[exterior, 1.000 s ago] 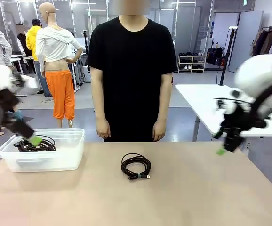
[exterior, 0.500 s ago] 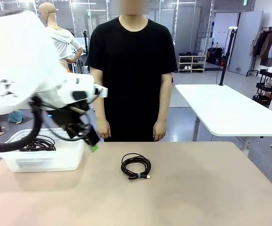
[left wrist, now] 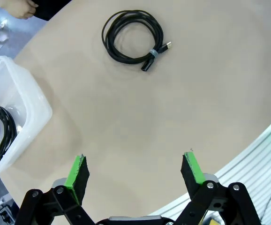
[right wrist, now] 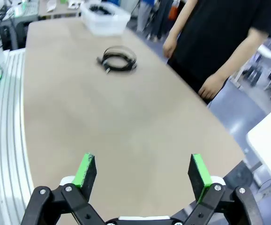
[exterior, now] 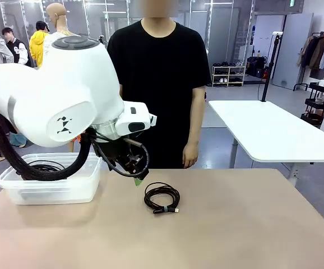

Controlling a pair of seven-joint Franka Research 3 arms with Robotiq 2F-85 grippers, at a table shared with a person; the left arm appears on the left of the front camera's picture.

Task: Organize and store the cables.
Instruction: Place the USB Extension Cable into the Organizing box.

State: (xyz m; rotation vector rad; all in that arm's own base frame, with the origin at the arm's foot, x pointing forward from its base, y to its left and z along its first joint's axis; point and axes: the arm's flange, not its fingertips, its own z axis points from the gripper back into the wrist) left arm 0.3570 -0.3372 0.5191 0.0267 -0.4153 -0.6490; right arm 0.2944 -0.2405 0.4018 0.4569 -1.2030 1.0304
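We find the coiled cable (exterior: pixel 162 197) lying flat at mid-table just beside the left gripper (exterior: pixel 138 178), the nearer one, its jaws spread wide, as are the right gripper's (right wrist: pixel 142 172).

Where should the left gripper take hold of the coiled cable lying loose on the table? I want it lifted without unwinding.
Probably from straight above, with the left gripper open, pinching the coiled cable across its bundled strands beside the pale tie near the plugs. The coil lies flat, and the tie keeps the loops together there.
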